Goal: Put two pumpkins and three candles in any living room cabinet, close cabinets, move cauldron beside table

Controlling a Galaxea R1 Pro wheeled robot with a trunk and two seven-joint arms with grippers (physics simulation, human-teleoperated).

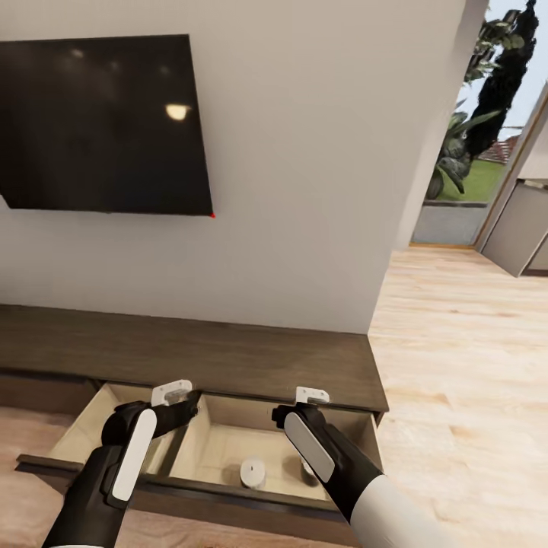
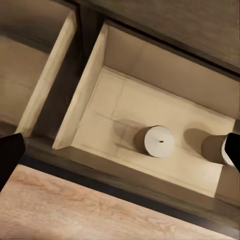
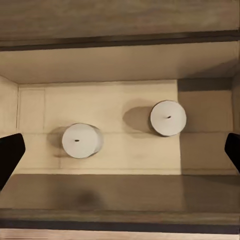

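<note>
Inside the cabinet's (image 1: 228, 358) open right-hand drawer (image 3: 120, 70) two candles (image 3: 80, 140) (image 3: 168, 118) stand upright, apart, directly beneath the right gripper (image 1: 293, 415), the nearer one. Both grippers, the left (image 1: 186, 411) included, hover empty, fingers spread.

The long dark cabinet (image 1: 228, 354) stands against a white wall under a black television (image 1: 103, 125). Its drawer is pulled out, pale inside, with two candles (image 1: 253, 473) standing upright on the drawer floor. Both arms reach over it: the left pincer (image 1: 173, 396) and right pincer (image 1: 310, 397) hang above the drawer (jaw states unclear). Pale wood floor (image 1: 457, 358) lies to the right.
</note>
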